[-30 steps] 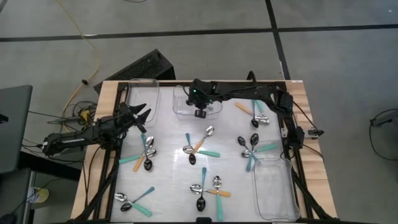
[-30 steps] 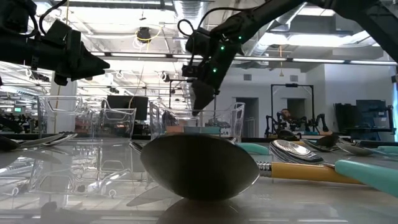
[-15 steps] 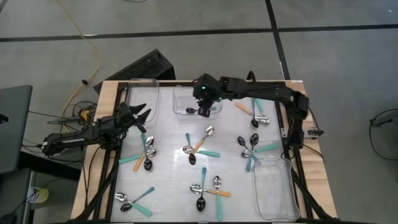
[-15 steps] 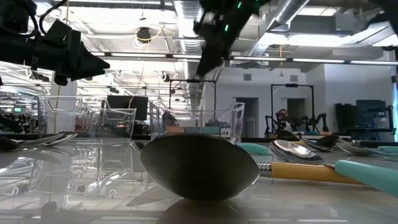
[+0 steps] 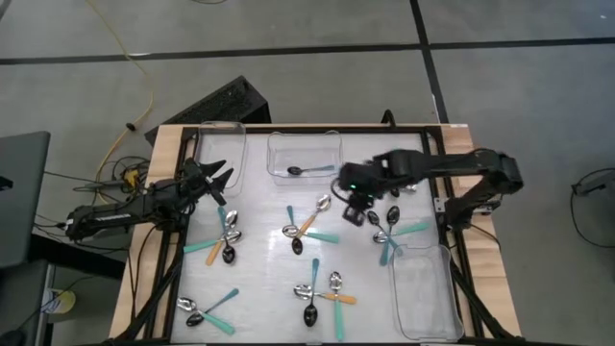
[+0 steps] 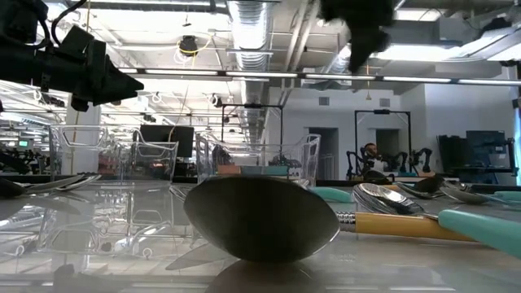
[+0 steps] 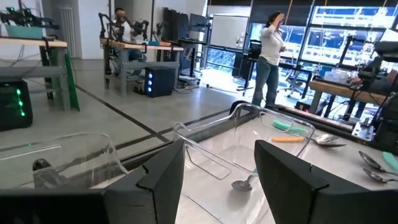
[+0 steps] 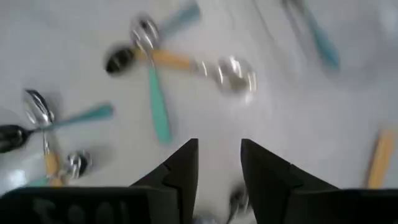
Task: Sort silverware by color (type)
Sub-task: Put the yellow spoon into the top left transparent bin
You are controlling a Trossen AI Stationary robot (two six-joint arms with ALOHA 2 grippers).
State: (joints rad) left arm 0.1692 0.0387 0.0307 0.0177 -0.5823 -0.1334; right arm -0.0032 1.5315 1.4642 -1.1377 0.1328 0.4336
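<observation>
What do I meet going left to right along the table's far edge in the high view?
Empty left bin → middle bin holding one spoon → right gripper.

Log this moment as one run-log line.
left gripper: open, waiting at table's left edge | right gripper: open, empty, above the loose spoons | middle bin: one spoon inside | other bins: no spoons seen

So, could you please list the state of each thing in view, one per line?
Right claw: open, holding nothing, above the table's middle.
Left claw: open, empty, waiting at the table's left edge.
Middle bin: one dark spoon lies inside.
Left bin: empty.
Right bin: no spoon visible inside.
Remaining spoons: unsorted, lying in crossed clusters on the table.
</observation>
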